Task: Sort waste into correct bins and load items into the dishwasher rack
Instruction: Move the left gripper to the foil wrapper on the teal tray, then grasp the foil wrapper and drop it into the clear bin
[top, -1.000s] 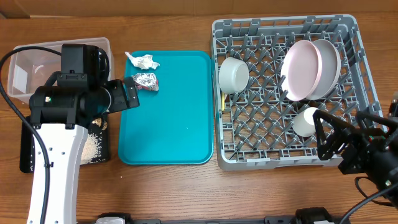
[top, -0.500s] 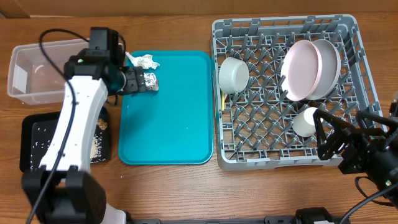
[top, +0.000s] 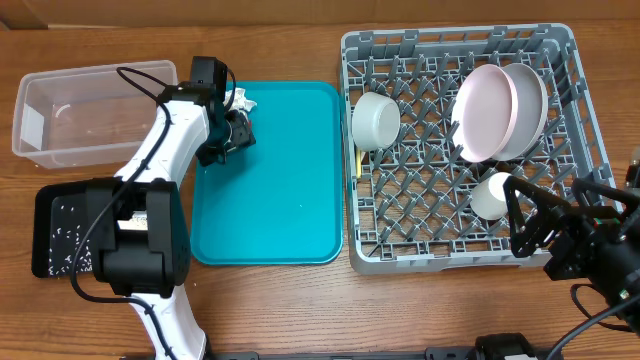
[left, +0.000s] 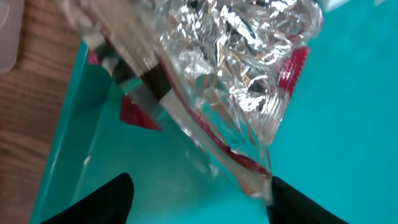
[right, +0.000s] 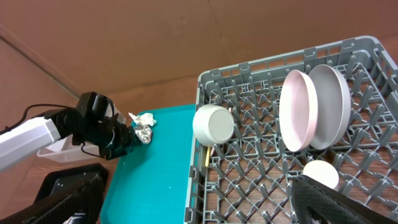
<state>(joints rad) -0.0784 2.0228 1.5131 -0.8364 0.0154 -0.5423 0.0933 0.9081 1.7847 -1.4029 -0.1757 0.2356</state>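
Toward the counter's (top: 300, 310) far-left corner, on the teal tray (top: 290, 200): crumpled silver foil wrapper (left: 249, 68), long axis slanting just ahead of the left gripper's (left: 199, 196) spread fingers, not yet pinched.

The left arm (top: 165, 145) has smooth white shell links joined by boxy black joint housings (top: 138, 240), thin black cables (top: 140, 80) looping off it – the left gripper (left: 200, 186) ends in black fingers (left: 112, 202). The right arm (top: 600, 250) is black all over, angular, cabled too
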